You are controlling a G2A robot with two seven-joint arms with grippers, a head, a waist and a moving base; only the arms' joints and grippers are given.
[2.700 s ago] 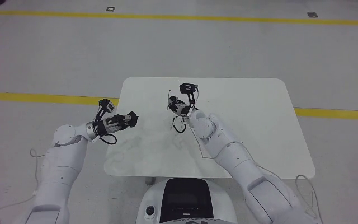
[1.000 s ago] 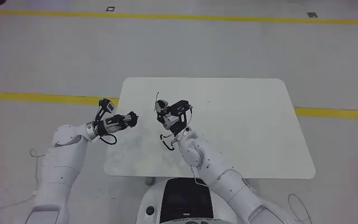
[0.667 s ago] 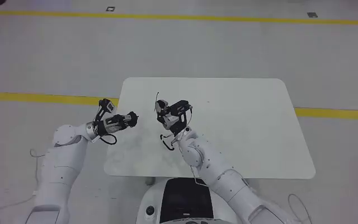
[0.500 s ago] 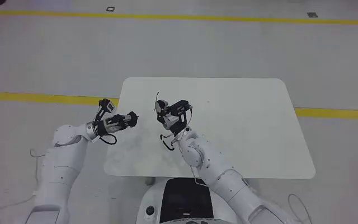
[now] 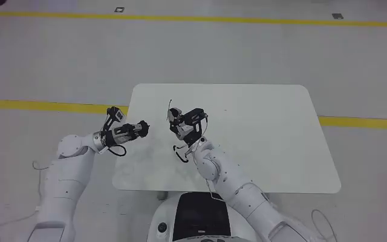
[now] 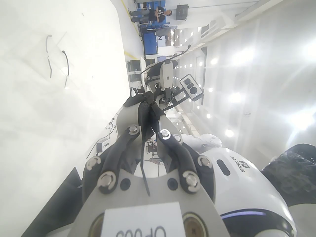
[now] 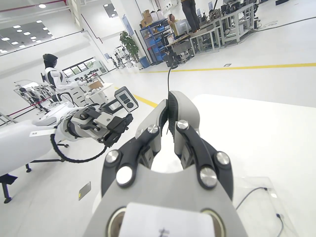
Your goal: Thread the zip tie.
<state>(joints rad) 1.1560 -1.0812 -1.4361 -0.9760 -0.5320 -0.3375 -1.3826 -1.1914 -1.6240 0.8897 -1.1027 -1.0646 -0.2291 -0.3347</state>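
My right gripper (image 7: 170, 99) is shut on a thin black zip tie (image 7: 168, 80), whose free end stands up past the fingertips. From above, that gripper (image 5: 174, 116) hovers over the white table's left part, with the tie (image 5: 169, 105) pointing away from me. My left gripper (image 5: 144, 128) reaches in over the table's left edge, a short gap from the right one. Its fingers (image 6: 138, 114) are shut on a second black strip (image 6: 144, 164) that runs back toward the wrist. The two grippers face each other without touching.
The white table (image 5: 260, 139) lies under the right arm. A clear bag (image 7: 261, 193) with spare black zip ties (image 6: 66, 67) lies flat on the table near the right arm. The table's right half is bare. Yellow floor lines run past the table.
Early on, the right gripper moved left with its zip tie, closer to the left gripper. Over the last second nothing has moved.
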